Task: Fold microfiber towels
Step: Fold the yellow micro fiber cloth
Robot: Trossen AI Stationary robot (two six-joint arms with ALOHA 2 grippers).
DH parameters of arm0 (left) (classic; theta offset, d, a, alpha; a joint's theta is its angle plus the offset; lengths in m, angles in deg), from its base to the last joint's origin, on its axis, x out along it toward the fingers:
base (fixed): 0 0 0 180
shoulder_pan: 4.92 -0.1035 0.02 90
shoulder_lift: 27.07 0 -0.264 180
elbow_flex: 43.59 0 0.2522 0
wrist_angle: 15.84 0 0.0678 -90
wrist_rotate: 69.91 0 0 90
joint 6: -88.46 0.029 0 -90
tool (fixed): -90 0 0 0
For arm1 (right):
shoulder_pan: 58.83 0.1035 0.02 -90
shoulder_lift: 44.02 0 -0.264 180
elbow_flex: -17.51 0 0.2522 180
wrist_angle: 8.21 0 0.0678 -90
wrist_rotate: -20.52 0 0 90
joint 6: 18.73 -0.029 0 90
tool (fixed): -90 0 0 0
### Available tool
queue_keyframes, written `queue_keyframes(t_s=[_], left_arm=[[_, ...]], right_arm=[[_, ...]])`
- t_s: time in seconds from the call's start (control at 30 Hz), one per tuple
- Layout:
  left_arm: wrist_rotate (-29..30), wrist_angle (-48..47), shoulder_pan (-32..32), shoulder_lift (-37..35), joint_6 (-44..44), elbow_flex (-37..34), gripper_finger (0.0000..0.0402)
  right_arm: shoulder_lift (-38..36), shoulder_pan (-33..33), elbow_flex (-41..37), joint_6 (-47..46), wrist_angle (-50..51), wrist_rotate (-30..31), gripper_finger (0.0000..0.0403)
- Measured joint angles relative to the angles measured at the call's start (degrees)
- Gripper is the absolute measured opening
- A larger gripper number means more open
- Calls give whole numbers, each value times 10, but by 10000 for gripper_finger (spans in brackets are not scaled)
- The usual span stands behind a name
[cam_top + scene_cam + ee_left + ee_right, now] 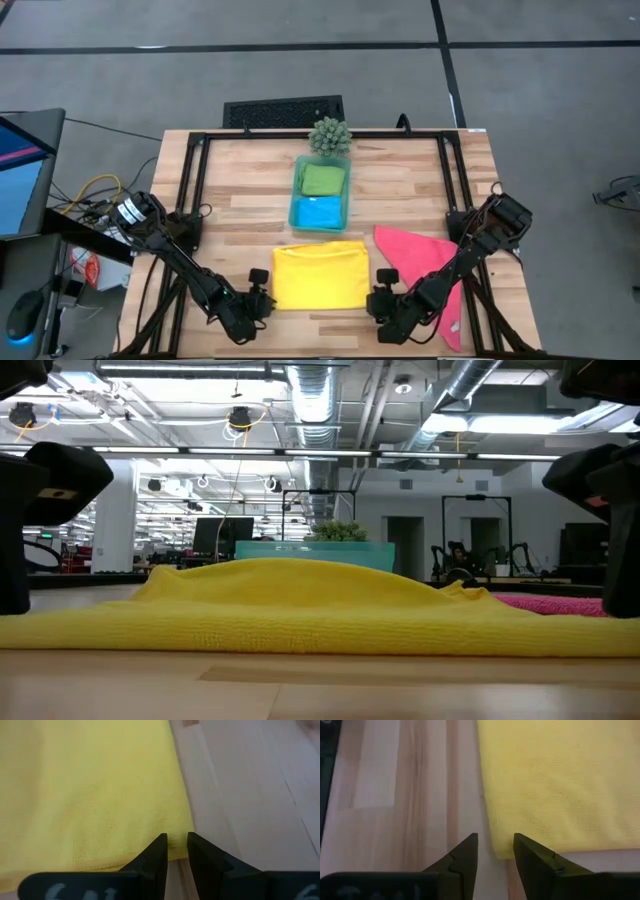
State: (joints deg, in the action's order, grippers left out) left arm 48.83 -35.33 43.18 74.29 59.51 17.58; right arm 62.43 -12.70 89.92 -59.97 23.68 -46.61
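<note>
The yellow towel (320,276) lies folded at the worktop's (240,190) near middle. The left tool (175,847), slightly parted, sits at its near-left corner; the right tool (495,850) (wider, holding nothing) flanks its near-right corner, bare wood beside.

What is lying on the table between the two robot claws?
The yellow towel, folded flat, fills the stretch between the left gripper and the right gripper. The high view shows it best; each wrist view shows a towel corner just ahead of its fingers.
</note>
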Motion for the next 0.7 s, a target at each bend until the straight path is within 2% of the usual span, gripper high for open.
queue_keyframes(t_s=[0.47,0.7], left_arm=[[-13,4,1,0,33,-4,68],[-4,-13,1,0,72,44,68]], right_arm=[[7,-3,-13,12,-11,-1,153],[7,-3,-20,7,-10,-4,154]])
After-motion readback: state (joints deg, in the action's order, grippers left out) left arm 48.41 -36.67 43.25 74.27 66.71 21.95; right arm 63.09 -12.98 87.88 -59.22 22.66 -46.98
